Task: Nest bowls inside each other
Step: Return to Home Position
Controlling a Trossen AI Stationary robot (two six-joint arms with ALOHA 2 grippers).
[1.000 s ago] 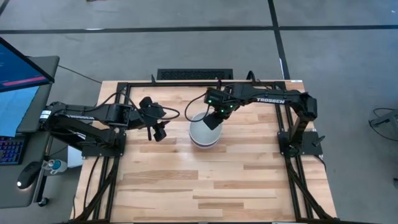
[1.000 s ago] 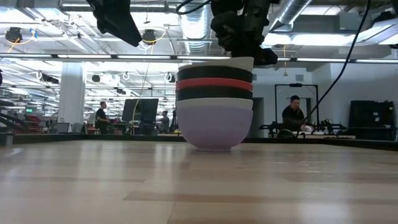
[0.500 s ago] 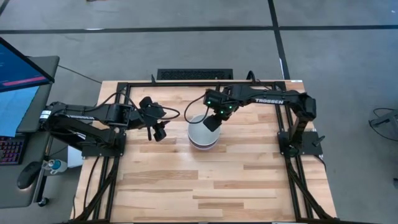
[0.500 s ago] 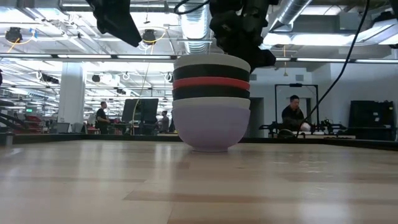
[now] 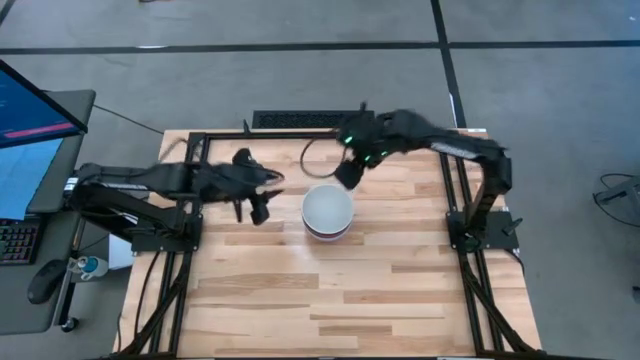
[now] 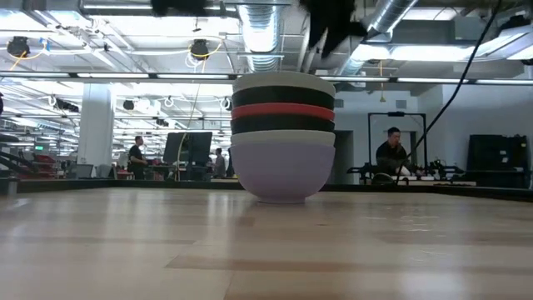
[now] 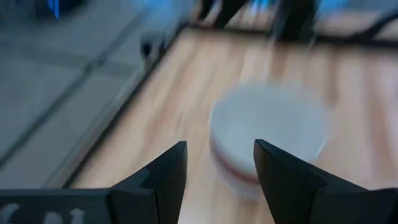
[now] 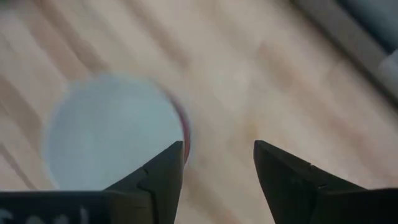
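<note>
Right pincer open, empty, just beside the nested bowls; left pincer likewise; nesting looks done, next both arms retract home.

We log the bowls nested one inside another, standing on the table near its middle. To the bowls' left, the left gripper. Behind the bowls, the right gripper (neither touches them).

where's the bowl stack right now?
High view: the bowl stack sits near the middle of the table. The left pincer hangs to its left, and the right pincer is just up-right of its rim in that picture, both open.
</note>
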